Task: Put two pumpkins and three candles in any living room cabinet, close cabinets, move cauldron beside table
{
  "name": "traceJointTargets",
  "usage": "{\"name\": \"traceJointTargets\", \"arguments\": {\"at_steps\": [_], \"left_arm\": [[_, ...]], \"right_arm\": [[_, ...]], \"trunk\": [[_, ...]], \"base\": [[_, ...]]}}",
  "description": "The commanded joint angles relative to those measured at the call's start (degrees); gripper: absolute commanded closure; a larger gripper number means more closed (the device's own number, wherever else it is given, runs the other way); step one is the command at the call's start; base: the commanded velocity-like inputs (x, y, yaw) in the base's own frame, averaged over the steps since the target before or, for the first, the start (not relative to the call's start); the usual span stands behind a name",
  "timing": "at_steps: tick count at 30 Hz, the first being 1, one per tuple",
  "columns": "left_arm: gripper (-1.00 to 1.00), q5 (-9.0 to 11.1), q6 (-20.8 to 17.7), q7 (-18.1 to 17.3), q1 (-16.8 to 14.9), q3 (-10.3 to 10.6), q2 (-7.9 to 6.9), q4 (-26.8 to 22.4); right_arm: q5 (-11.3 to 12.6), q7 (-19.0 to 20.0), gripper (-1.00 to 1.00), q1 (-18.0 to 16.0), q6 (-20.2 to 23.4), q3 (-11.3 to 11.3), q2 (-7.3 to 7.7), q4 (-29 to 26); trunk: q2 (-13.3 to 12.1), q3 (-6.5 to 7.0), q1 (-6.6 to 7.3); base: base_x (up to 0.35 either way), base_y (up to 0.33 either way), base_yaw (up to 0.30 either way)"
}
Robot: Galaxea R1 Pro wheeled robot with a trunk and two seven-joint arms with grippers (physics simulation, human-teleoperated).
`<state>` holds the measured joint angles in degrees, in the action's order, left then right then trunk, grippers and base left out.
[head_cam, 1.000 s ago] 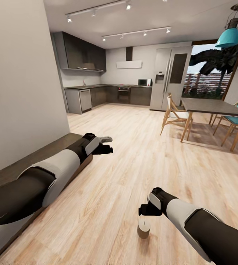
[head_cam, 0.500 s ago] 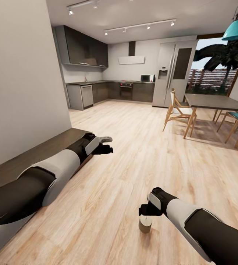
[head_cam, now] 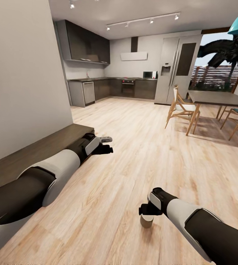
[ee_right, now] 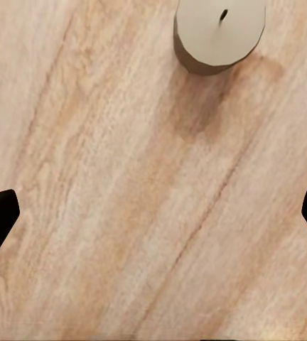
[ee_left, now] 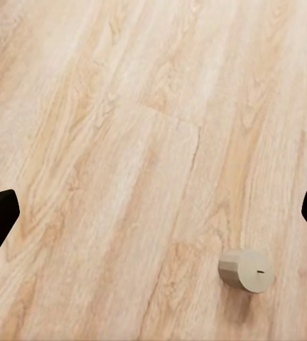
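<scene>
Hovering right gripper (head_cam: 145, 210), jaws spread wide, over candle (head_cam: 146, 221) standing upright on open floor (head_cam: 133, 165), well off cabinet (head_cam: 30, 154). Probably light, stiff, smooth-sided; pinching round sides seeming safest.

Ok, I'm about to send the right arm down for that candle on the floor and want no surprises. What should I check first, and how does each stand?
1. Candle upright on the wooden floor: ok.
2. Right gripper open, fingertips wide apart in the right wrist view: ok.
3. Right gripper centred over the candle: not ok, it sits at the frame's edge in that wrist view.
4. Nothing crowding the candle: ok.
5. Left gripper empty and open: ok.
6. Cabinet closed or open: cannot tell, only its top shows.
</scene>
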<state>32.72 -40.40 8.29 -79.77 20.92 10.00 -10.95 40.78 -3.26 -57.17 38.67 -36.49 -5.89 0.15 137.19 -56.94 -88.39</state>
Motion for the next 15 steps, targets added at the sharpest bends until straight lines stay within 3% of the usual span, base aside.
{"name": "traceJointTargets", "arguments": {"at_steps": [1, 7, 11, 15], "left_arm": [[-1.00, 0.5, -0.2, 0.4, 0.0, 0.2, 0.00, -0.1], [-1.00, 0.5, -0.2, 0.4, 0.0, 0.2, 0.00, 0.0], [-1.00, 0.5, -0.2, 0.4, 0.0, 0.2, 0.00, 0.0], [-1.00, 0.4, -0.2, 0.4, 0.0, 0.2, 0.00, 0.0]], "right_arm": [[0.6, -0.3, -1.00, 0.0, -0.2, -0.2, 0.00, 0.0], [0.7, -0.3, -1.00, 0.0, -2.0, -0.2, 0.08, 0.0], [0.7, -0.3, -1.00, 0.0, -2.2, -0.2, 0.08, 0.0], [0.7, -0.3, -1.00, 0.0, -2.2, -0.2, 0.08, 0.0]], "trunk": [[0.4, -0.24, -0.21], [2.8, -1.32, -1.53], [4.5, -1.95, -2.41], [4.5, -1.88, -2.41]], "base": [[0.000, 0.000, 0.001], [0.000, 0.000, -0.003], [0.000, 0.000, -0.186], [0.000, 0.000, -0.126]]}}
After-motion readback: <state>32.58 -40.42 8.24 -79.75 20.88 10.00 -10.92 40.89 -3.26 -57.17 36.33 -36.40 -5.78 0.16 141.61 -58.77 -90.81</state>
